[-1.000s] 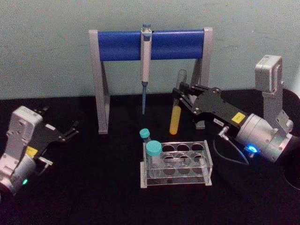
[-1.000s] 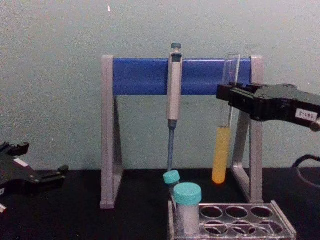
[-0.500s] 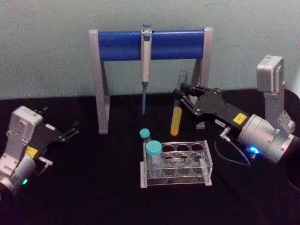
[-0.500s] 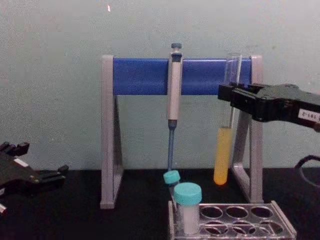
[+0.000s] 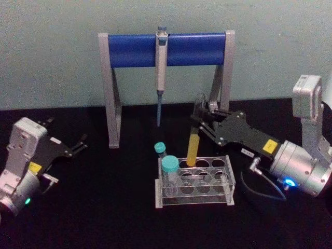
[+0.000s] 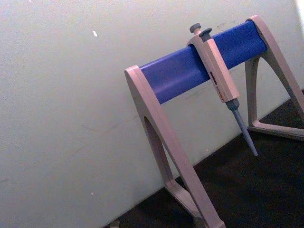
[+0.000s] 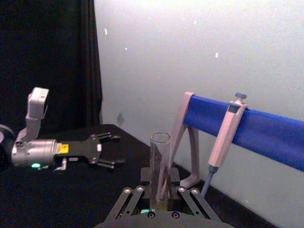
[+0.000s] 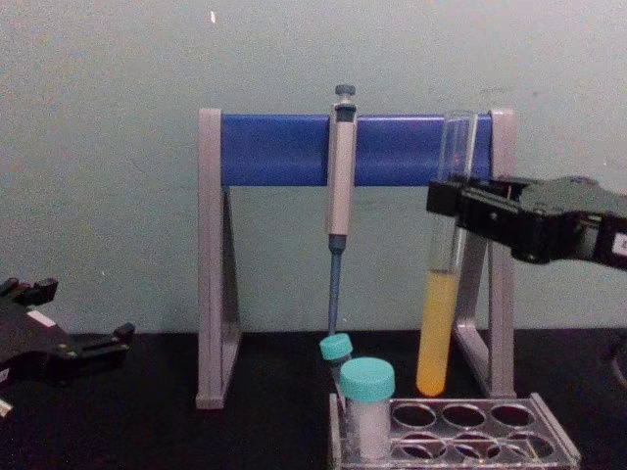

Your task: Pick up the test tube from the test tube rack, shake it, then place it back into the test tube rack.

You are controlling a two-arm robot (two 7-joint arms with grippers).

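The test tube [image 5: 193, 144] is a tall clear glass tube with yellow-orange liquid in its lower part. My right gripper [image 5: 200, 120] is shut on its upper half and holds it upright. In the chest view the test tube [image 8: 437, 328] hangs with its round bottom just above the back row of the test tube rack [image 8: 552, 434], held by the right gripper [image 8: 449, 204]. The clear test tube rack [image 5: 229, 180] sits at the table's centre. In the right wrist view the test tube [image 7: 160, 159] stands between the fingers. My left gripper [image 5: 78, 144] rests open at the far left.
A blue-and-grey pipette stand [image 5: 136, 50] stands behind the rack with a grey pipette [image 5: 161, 67] hanging from its bar. Two teal-capped tubes [image 5: 169, 166] sit at the rack's left end. A cable [image 5: 259, 185] loops by the right arm.
My right gripper has come nearer with the test tube, bringing its bottom from well behind the rack to just above the back row. The left arm has not moved.
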